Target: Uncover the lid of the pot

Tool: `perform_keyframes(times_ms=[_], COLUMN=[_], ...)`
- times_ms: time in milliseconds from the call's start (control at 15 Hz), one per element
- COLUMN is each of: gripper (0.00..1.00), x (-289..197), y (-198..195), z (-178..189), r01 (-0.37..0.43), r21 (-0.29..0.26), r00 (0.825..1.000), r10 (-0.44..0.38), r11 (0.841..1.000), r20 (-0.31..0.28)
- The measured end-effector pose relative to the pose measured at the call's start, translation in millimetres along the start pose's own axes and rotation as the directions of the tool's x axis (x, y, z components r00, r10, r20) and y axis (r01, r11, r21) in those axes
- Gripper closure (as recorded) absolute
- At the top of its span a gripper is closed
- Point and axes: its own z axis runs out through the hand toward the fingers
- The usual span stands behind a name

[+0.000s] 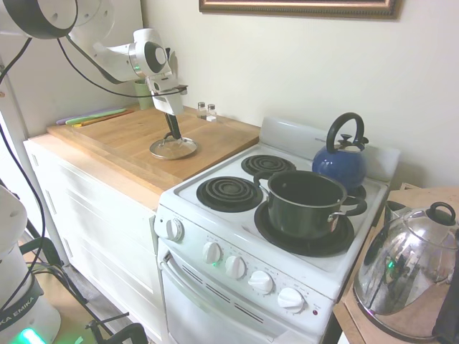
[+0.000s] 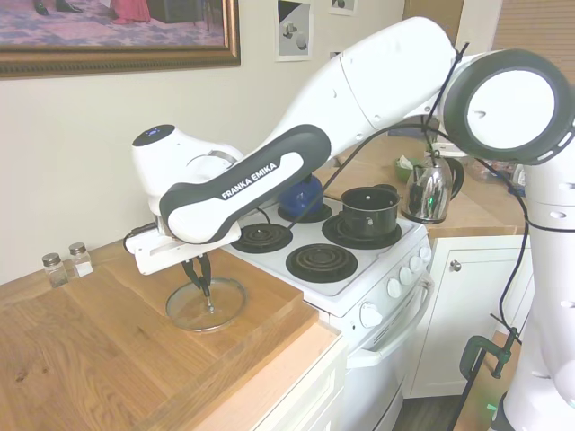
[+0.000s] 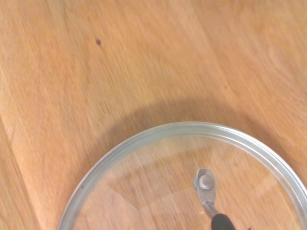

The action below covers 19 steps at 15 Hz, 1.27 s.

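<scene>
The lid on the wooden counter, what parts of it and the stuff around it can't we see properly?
- Lid handle: the end effector covers it in both exterior views.
- Lid's far half: cut off by the wrist view's bottom edge.
- Inside of the pot: too dark in the first exterior view, too small in the second.
- Chrome kettle: cut off by the first exterior view's right edge.

Kitchen, cream walls. Framed picture w/ gilt frame on wall above wood countertop; smaller prints further along wall. White cabinets under counter. White electric stove, coil burners, knob row on front. 2nd wood counter on stove's other side, white cupboard below. Dark floor. Soft even light, no window in view.
</scene>
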Motion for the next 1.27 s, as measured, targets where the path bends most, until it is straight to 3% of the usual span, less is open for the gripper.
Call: perform_keyframes(times_ms=[667, 1267], gripper=[0.0, 0.0], x=[2, 7], y=[-5, -10], z=[10, -11], r01=[-0.014, -0.035], r21=[-0.023, 0.01], r00=[1.0, 0.999], r10=[0.014, 0.035], r11=[1.0, 0.999], r20=[0.007, 0.032])
